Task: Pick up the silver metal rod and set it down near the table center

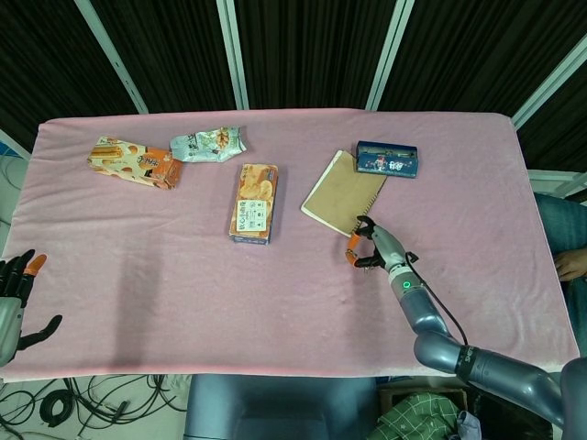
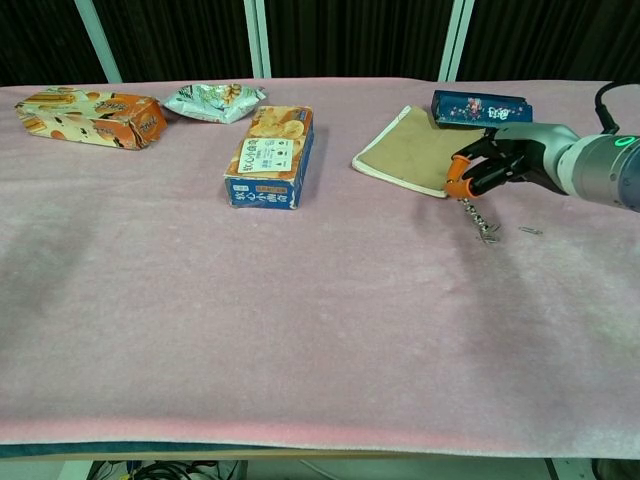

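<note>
Grasp: we see the right hand [image 2: 492, 168] pinching the rod [image 2: 479, 222], lifted off the table [image 2: 300, 330].
Left: we judge the move to center and the release remain; left hand [image 1: 16, 295] idle, fingers spread.

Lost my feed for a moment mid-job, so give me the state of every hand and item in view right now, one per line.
right hand: pinching the top of the silver metal rod
silver metal rod: dangling from the fingers, lower end at the cloth
left hand: open, at the table's near left edge
notebook: closed, flat
blue case: closed
biscuit box: closed, lying flat
orange packet: sealed
silver snack bag: crumpled
</note>
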`<state>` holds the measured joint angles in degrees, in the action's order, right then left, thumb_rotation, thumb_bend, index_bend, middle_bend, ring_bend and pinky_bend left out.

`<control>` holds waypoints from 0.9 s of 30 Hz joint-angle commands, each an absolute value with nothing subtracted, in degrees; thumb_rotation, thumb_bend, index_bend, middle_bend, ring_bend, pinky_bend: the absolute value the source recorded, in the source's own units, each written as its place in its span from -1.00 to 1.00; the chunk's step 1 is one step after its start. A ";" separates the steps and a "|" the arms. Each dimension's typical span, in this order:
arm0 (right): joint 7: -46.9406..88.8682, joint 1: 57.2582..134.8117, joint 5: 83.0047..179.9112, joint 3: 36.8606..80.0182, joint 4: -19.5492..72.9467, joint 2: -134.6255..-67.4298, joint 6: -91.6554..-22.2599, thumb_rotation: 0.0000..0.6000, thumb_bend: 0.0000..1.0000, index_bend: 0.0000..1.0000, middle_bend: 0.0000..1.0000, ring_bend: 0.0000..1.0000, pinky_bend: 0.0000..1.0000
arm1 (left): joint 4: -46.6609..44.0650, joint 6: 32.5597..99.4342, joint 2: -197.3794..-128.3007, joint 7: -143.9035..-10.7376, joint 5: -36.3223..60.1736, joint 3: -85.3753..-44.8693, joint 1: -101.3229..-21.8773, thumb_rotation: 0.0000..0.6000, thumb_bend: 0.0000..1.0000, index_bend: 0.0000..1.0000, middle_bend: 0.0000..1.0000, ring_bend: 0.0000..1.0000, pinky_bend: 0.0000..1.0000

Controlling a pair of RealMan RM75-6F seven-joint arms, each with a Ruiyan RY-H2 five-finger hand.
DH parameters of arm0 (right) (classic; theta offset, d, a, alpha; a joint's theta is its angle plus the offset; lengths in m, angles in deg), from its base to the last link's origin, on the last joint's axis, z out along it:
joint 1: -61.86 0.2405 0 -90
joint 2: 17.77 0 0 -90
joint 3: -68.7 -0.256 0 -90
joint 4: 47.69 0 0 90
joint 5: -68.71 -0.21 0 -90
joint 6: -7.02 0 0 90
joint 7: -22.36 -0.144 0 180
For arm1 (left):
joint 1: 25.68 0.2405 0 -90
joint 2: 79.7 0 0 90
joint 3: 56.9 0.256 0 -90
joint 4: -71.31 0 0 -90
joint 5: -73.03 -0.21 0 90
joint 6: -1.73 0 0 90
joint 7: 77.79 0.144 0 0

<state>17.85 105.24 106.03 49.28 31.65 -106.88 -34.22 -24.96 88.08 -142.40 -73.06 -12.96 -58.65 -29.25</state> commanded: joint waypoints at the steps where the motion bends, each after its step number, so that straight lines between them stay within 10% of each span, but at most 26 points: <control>1: 17.11 104.96 106.58 49.49 30.97 -107.29 -33.70 1.00 -0.27 0.24 -0.90 -0.75 -0.66 | -24.96 87.96 -142.49 -72.87 -12.82 -58.67 -29.27 1.00 -0.56 -0.87 -1.00 -1.00 -1.00; 27: 12.59 102.97 111.40 48.73 28.38 -106.37 -33.14 1.00 -0.27 0.24 -0.90 -0.75 -0.66 | -25.24 87.51 -142.66 -72.47 -13.30 -58.29 -29.45 1.00 -0.56 -0.87 -1.00 -1.00 -1.00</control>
<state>12.68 103.07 111.27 48.77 28.39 -106.52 -33.13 -25.23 87.53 -142.65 -72.48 -13.30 -58.30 -29.44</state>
